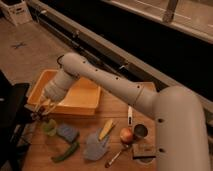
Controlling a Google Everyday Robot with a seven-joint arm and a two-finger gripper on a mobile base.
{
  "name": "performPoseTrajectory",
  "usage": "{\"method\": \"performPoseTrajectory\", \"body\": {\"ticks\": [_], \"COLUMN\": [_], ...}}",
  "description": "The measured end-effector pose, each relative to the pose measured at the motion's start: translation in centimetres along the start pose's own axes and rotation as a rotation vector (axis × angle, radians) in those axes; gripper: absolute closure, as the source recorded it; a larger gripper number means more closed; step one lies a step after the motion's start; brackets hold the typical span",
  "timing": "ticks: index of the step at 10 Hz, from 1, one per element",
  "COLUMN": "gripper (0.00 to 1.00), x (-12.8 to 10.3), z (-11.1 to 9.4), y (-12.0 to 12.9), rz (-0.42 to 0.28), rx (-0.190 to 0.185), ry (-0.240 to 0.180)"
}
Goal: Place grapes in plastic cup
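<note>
Gripper (42,111) above the plastic cup (49,126).
Jaws in front of the yellow tub's left end, contents unclear; grapes not discernible.

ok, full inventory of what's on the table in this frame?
yellow tub: 1, yellow-orange, back left of table
plastic cup: 1, light green, front left, below the gripper
blue-grey pad: 1, right of the cup
green long item: 1, front edge, identity unclear
grey-blue cloth-like item: 1, centre front
yellow item: 1, above that
apple: 1, orange-red, centre right
metal cup: 1, shiny, right of apple
spoon-like utensil: 1, front of apple
white stick-like item: 1, behind apple
grapes: not discernible
arm: 1, white, reaching left
gripper: 1, above the cup; contents unclear
</note>
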Motion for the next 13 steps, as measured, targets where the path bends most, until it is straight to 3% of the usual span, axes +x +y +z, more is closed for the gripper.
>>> {"method": "performPoseTrajectory", "body": {"ticks": [3,13], "gripper": [1.00,1.00], "x": [0.0,0.4], "z": [2.0,2.7], "y": [1.1,1.2], "rz": [0.027,0.025], "rx": [-0.005,0.012], "ry": [-0.059,-0.076]}}
